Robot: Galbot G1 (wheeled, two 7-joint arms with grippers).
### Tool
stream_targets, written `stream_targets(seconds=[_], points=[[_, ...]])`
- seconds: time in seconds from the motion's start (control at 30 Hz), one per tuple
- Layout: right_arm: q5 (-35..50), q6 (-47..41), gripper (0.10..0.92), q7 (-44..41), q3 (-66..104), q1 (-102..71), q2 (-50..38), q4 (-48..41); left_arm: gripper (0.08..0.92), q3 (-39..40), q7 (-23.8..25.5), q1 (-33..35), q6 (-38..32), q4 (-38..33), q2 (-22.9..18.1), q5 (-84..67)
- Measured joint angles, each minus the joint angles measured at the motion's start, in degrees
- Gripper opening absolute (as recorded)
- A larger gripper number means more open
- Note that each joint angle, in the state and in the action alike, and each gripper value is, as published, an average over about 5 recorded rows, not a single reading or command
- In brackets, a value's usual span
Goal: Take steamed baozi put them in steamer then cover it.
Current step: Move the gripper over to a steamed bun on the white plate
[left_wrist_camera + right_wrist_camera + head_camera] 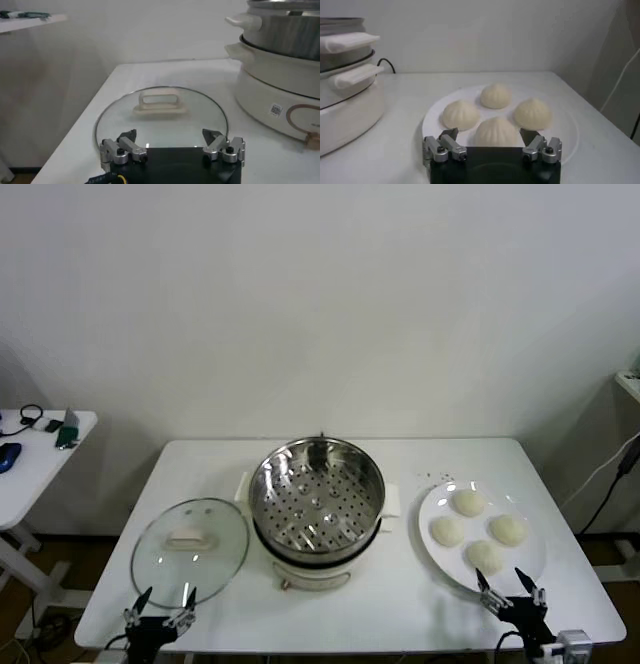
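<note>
- The right gripper [512,590] hangs at the table's near edge with its jaws spread wide and nothing between them.
- Just ahead of its fingertips [449,134] lies the white plate [432,112]; the nearest of the four steamed baozi [496,131] sits straight in front, the other three behind it.
- Farther off toward the left arm stands the steamer [316,496], uncovered and holding nothing, on its cream cooker base [312,572].
- The left gripper [165,596] waits at the near edge too, jaws wide apart and holding nothing.
- Directly in front of it the cover [161,117] lies flat on the table [210,459], handle up, beside the steamer.
</note>
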Motion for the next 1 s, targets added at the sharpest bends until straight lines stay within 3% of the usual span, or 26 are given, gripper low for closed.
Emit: stream_targets(seconds=[0.2, 0.4, 0.7, 1.0], points=[[-0.98, -5.41, 0.823, -2.29, -3.33, 11.18, -5.20, -3.94, 0.823, 0.54, 0.01, -0.37, 0.00, -0.27, -0.12, 0.04], [-4.00, -9.41, 0.823, -10.14, -13.06, 27.73, -13.64, -11.06, 0.823, 1.08, 0.03, -0.69, -0.09, -0.36, -0.13, 0.09], [-15.98, -4.52, 0.823, -33.74, -36.43, 53.30, -26.09, -22.35, 0.823, 1.51, 0.20, -1.02, -0.12, -0.49, 0.20, 0.20], [-23.98, 4.93, 0.823, -55.38, -65.12, 80.99, -29.23, -33.11, 0.823, 1.61, 0.84, -1.24, 0.01, -0.60, 0.49, 0.64]])
